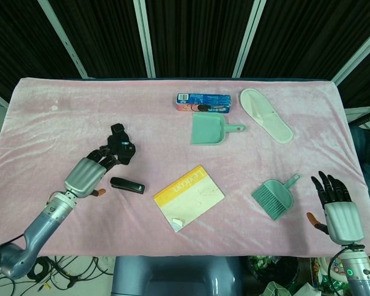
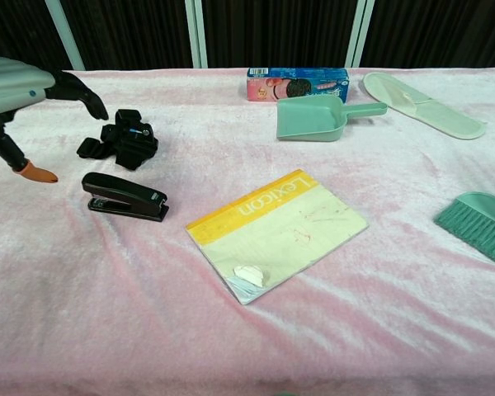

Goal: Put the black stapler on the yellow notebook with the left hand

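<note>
The black stapler [image 1: 127, 185] [image 2: 124, 196] lies on the pink cloth, left of the yellow notebook [image 1: 188, 196] [image 2: 276, 231]. The notebook lies flat near the table's front, with a small white scrap on its near corner. My left hand [image 1: 90, 171] [image 2: 29, 103] hovers just left of the stapler with fingers spread, holding nothing and not touching it. My right hand [image 1: 336, 209] is open at the front right edge, right of the green brush; the chest view does not show it.
A black strap bundle [image 1: 120, 145] [image 2: 121, 138] lies just behind the stapler, under my left fingertips. Farther back are a green dustpan [image 1: 211, 130], a blue box [image 1: 203, 102] and a white slipper [image 1: 266, 115]. A green brush [image 1: 275, 196] lies front right.
</note>
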Motion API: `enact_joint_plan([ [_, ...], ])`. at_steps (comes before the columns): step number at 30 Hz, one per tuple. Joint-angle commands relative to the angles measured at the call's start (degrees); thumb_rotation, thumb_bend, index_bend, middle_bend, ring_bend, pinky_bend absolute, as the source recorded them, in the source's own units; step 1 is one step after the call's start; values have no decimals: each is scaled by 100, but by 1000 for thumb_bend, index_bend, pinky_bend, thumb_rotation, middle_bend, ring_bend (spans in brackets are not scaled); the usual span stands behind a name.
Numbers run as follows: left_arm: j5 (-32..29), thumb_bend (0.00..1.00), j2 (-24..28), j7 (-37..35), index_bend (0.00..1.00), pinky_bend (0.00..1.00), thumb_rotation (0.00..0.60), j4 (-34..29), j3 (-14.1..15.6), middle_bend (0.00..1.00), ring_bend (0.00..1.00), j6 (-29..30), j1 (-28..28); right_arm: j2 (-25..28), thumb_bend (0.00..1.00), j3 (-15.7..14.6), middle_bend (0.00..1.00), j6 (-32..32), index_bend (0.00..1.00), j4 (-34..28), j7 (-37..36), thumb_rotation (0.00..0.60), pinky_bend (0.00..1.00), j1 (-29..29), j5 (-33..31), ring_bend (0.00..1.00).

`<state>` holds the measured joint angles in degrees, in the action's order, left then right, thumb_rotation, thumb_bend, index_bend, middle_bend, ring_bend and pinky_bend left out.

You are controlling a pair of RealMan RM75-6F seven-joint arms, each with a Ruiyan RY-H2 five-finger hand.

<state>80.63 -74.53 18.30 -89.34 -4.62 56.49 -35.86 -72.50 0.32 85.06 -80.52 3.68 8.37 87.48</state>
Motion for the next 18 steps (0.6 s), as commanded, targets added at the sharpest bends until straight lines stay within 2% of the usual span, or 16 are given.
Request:
enact_joint_plan([
  [1, -344, 65, -191, 374, 243, 186, 600, -29, -88, 256, 104, -345, -227, -23, 146, 9, 0, -22, 29, 14, 15, 600, 103, 10, 9, 41],
  [4, -551, 67, -334, 560, 250, 213, 600, 39, -101, 280, 136, -506, -314, -35, 145, 16, 0, -38, 29, 31, 26, 600, 103, 11, 12, 41],
  [8, -756, 95, -639, 641, 270, 305, 600, 286, -126, 326, 213, -632, -415, -45, 146, 37, 0, -46, 29, 53, 16, 600, 103, 5, 11, 41],
  [15, -731, 166, -951, 577, 321, 361, 600, 609, -116, 397, 278, -700, -534, -52, 145, 61, 0, -75, 29, 78, 15, 600, 103, 0, 2, 41],
  [18, -558, 214, -1068, 482, 366, 417, 600, 737, -87, 456, 329, -611, -562, -47, 145, 71, 0, -75, 29, 81, 1, 600, 103, -7, 10, 41],
])
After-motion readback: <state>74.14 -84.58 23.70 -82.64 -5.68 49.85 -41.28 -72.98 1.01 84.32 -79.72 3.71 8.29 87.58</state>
